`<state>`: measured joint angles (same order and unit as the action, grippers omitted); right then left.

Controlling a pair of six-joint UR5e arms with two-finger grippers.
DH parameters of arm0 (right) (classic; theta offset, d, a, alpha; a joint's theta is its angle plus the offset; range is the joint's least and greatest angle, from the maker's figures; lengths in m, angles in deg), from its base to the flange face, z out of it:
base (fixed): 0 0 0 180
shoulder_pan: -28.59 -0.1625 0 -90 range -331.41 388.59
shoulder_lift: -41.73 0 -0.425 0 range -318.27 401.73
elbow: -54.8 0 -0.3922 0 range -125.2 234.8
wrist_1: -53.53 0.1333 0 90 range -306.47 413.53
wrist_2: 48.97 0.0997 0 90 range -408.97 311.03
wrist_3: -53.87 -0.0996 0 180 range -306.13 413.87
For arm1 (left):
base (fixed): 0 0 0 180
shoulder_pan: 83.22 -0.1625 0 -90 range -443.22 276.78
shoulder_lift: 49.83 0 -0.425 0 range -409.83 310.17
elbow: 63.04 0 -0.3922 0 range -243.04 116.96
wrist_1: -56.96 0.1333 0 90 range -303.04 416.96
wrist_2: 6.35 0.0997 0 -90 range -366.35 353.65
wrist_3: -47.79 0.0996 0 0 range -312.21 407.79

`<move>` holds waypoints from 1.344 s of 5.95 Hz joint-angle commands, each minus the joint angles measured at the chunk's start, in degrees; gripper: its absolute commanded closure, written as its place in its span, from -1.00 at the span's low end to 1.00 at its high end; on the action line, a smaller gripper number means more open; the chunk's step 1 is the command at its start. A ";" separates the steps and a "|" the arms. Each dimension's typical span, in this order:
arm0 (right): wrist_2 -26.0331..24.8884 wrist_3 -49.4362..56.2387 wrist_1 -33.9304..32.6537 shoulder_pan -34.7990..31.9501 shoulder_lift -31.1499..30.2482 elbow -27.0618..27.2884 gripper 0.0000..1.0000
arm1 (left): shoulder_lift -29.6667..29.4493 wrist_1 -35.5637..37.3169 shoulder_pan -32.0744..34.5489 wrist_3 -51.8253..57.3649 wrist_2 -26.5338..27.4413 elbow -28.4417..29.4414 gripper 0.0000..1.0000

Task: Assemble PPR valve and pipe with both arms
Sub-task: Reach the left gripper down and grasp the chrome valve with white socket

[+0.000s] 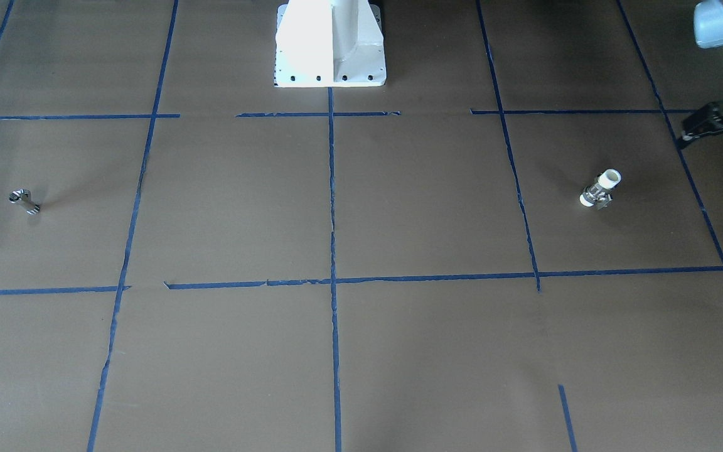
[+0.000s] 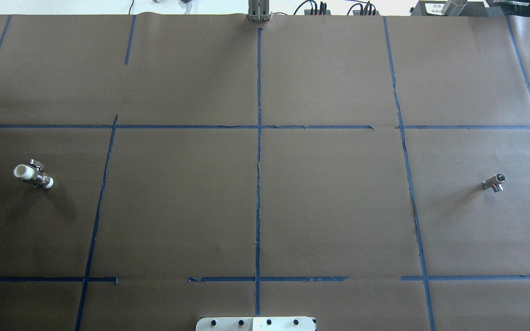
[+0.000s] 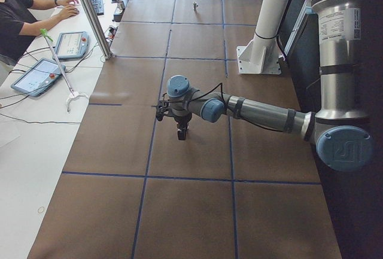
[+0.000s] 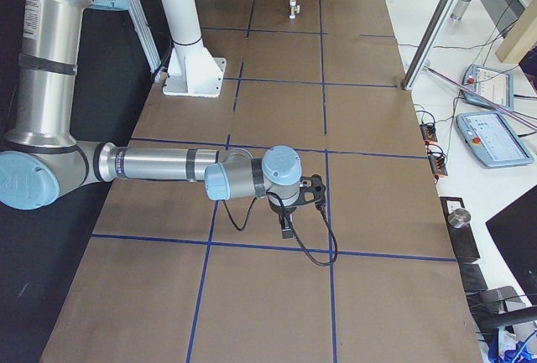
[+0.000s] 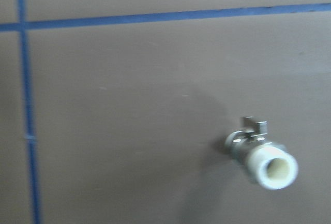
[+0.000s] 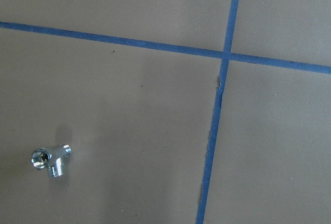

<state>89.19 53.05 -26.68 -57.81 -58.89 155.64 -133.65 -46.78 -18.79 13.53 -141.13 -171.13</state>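
Observation:
The PPR valve [image 1: 600, 189], with white ends and a metal middle, lies on the brown table paper on my left side. It also shows in the overhead view [image 2: 33, 174] and low right in the left wrist view [image 5: 264, 157]. The pipe [image 1: 25, 201], a tiny shiny metal piece, lies far off on my right side [image 2: 494, 182] and low left in the right wrist view [image 6: 51, 161]. My left gripper [image 1: 691, 129] hangs above the table, beside the valve and clear of it. My right gripper [image 4: 287, 227] hangs above the table near the pipe. The left one is open; I cannot tell whether the right one is open or shut.
The white pedestal [image 1: 330, 44] stands at the robot's edge of the table. Blue tape lines [image 2: 258, 184] divide the brown paper into squares. An operator [image 3: 18, 17] sits at a side desk with tablets. An aluminium post [image 3: 90, 14] stands at the far table edge.

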 commanded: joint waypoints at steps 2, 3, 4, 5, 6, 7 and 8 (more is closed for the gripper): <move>-0.61 -0.75 0.14 0.00 -0.36 -0.21 -1.00 | -2.75 -2.17 -8.77 -11.52 5.88 -0.54 -1.00; -1.57 -0.06 0.31 0.00 -1.67 -0.21 -1.00 | -2.84 -2.26 -10.62 -11.61 9.32 0.42 -1.00; -1.58 0.38 0.57 0.00 -1.85 0.05 -1.00 | -2.84 -2.43 -10.81 -11.61 9.36 1.04 -1.00; -1.84 0.38 1.36 0.00 -1.86 0.32 -1.00 | -3.01 -2.43 -10.81 -11.09 9.36 1.91 -1.00; -1.58 -0.40 1.45 0.00 -1.86 0.32 -1.00 | -3.80 -2.43 -10.81 -10.82 9.27 3.14 -0.96; -1.32 -0.41 1.46 0.00 -1.94 0.32 -1.00 | -3.81 -2.87 -10.73 -10.82 9.27 3.15 -0.40; -1.32 -0.41 1.46 0.00 -1.94 0.23 -1.00 | -3.72 -3.74 -10.81 -10.91 9.36 3.24 0.44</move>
<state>87.80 52.69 -25.24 -57.81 -60.81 155.94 -137.37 -49.81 -29.56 2.65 -131.83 -168.05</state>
